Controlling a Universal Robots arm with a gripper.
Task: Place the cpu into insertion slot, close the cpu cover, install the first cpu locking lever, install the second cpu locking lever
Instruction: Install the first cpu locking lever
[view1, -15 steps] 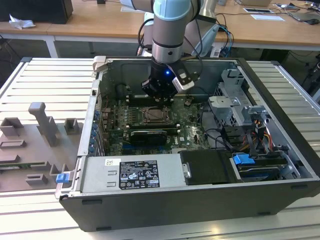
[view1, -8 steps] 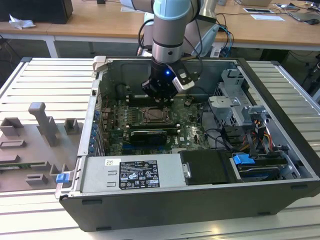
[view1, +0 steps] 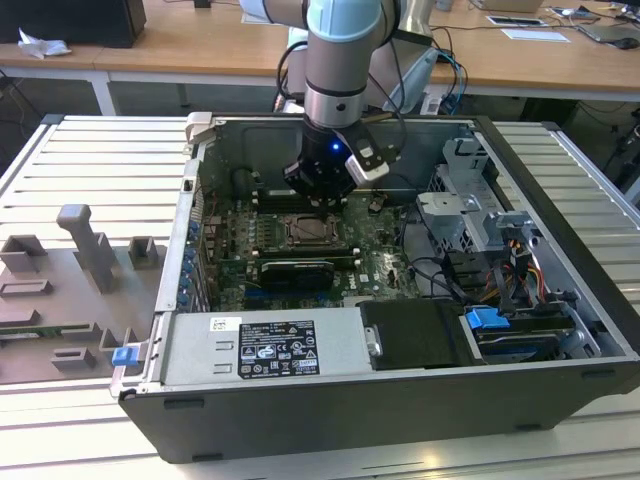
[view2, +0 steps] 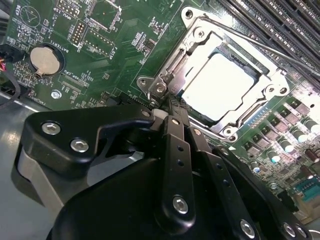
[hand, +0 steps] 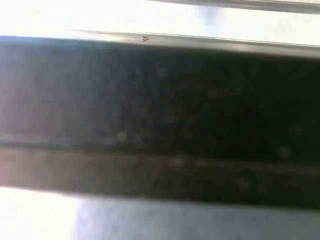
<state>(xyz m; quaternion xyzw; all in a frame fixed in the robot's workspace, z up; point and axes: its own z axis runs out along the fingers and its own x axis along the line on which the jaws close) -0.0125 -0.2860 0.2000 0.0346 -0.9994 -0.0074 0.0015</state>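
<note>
In the second wrist view the cpu (view2: 222, 87), a pale silver square, lies in the insertion slot (view2: 235, 131) on the green motherboard (view2: 100, 60). The silvery cpu cover (view2: 189, 59) lies flat around it. A thin metal lever rod (view2: 270, 47) runs along the slot's far side. My gripper (view2: 171, 106) is shut, its black fingers (view2: 176, 145) pressed together with their tips at the slot's hinged corner. In the exterior view the gripper (view1: 325, 198) hangs inside the open computer case, just above the back edge of the slot (view1: 310, 232).
The white-labelled power supply box (view1: 265, 345) fills the case's front. A drive cage (view1: 470, 215) and cables crowd the exterior view's right. Black memory slots (view2: 280, 20) lie beyond the socket, a coin battery (view2: 45, 59) beside it. A grey fixture tray (view1: 70, 280) sits outside the case.
</note>
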